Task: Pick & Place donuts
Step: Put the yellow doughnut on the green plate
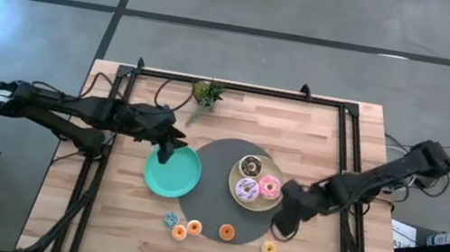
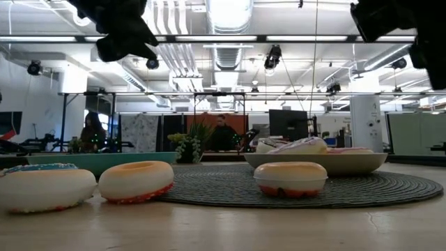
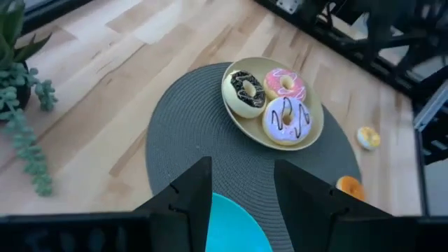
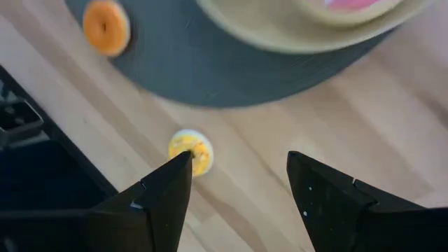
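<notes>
right gripper, fingers spread, hovers beside the yellow donut; it should centre over it before descending (left gripper, also apart, waits over the teal plate).

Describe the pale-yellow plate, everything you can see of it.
The pale-yellow plate is round and shallow with a raised rim, matte, plastic-looking. It sits flat on the right part of the dark round woven mat. Three larger donuts fill it: brown-and-white donut, pink donut, lilac donut, lying flat and touching one another. The right gripper, open, hovers beside it, not touching.
</notes>
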